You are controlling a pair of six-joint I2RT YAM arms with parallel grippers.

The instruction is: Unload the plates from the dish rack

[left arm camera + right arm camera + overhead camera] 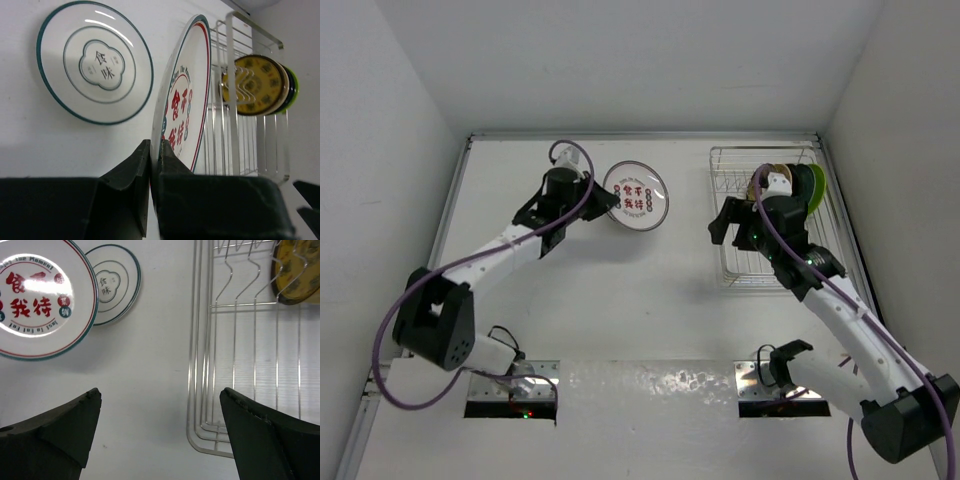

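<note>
Where left end effector point(154, 162) pinches lettered plate point(182, 95), rim hidden

Overhead camera looking down, wrist cameras close, all sharing the dish rack point(240, 370)

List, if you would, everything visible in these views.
White round plate with red characters: one, teal-and-red rim, held by its edge left of the rack.
Small white plate with teal rings: one, flat on the table.
Amber-brown patterned plate: one, upright at the rack's far end.
Lime green plate: one, upright behind the amber one.
Thin plate edges between them: count unclear.
Silver wire dish rack: one, table's right side.
White table: one.
Left gripper: black, shut on the red-character plate.
Right gripper: black, open, above the rack's left edge.
</note>
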